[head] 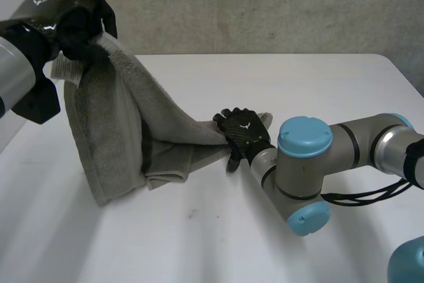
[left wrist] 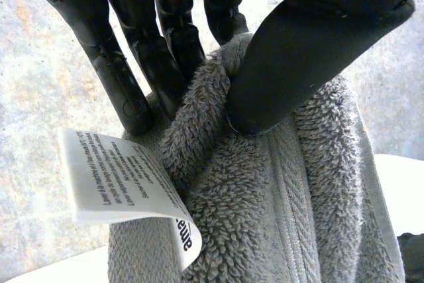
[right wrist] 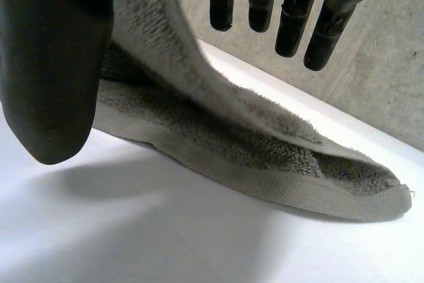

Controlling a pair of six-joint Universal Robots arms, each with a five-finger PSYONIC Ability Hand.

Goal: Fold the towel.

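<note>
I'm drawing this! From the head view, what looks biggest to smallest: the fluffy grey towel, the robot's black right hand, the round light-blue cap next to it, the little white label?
Largest: fluffy grey towel.
Next: black right hand and round light-blue cap, about alike, so I won't rank them.
Smallest: little white label.

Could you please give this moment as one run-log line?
left hand: pinches towel corner, raised | right hand: open over towel's low end | table: towel partly resting
</note>
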